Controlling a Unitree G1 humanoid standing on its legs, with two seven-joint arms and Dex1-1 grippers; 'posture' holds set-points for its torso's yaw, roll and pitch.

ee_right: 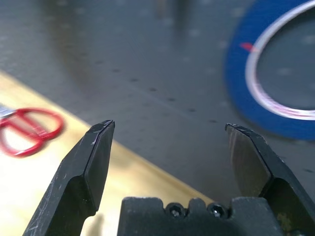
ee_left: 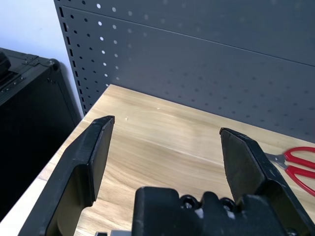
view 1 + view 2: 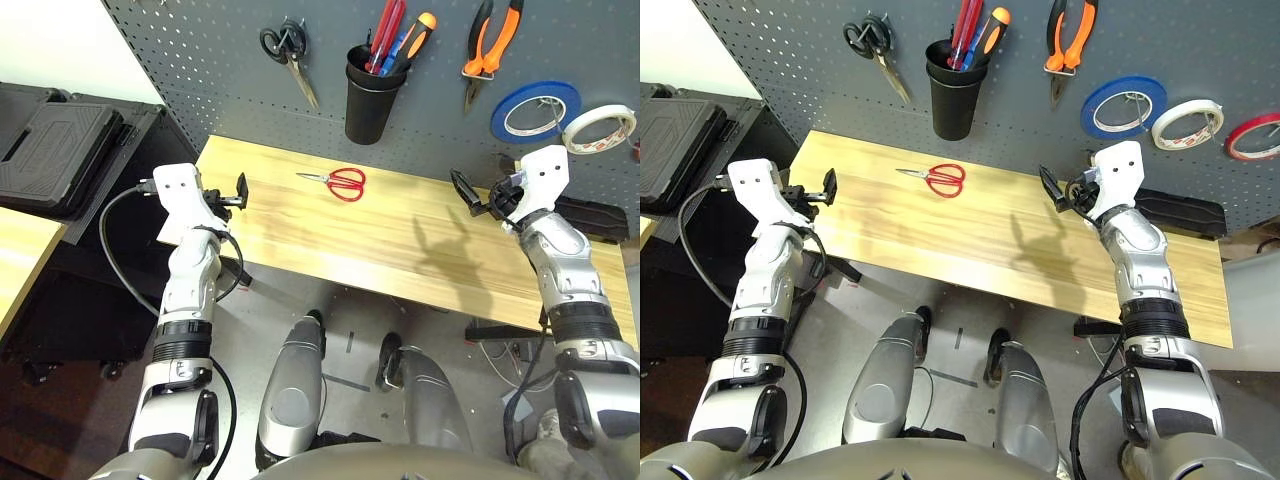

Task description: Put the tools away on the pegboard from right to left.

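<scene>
Nearest the robot, the two forearms reach out over the tabletop (image 3: 420, 245). The left gripper (image 2: 167, 132), over the tabletop's left end, has its fingers spread wide with nothing between them. The right gripper (image 1: 170, 127), at the right-hand part, likewise has its fingers wide apart and carries nothing. Both appear placed to leave the middle free for a reach from either side.

Beyond them, toward the panel, the red-handled scissors (image 3: 346, 184) lie flat on the tabletop, blades to the left and loops to the right, touching neither gripper. They are the one tool found off its hook; the loops seem the natural part to hang by.

At the far side stands the pegboard (image 3: 300, 120). The black-handled scissors (image 3: 289, 50) hang points down at the left. Next comes the black cup (image 3: 372, 100), holding red-handled tools and an orange-and-black-handled screwdriver (image 3: 414, 38) upright, presumably because they suit a holder better than a hook. The pliers (image 3: 487, 50) hang jaws down. Right of them hang the blue tape roll (image 3: 510, 133), the white tape roll (image 3: 569, 140) and the red tape ring (image 3: 1232, 143), in that order.

Judgement: putting away is nearly complete; only the red-handled scissors remain. A grip on one loop could let them swivel.
</scene>
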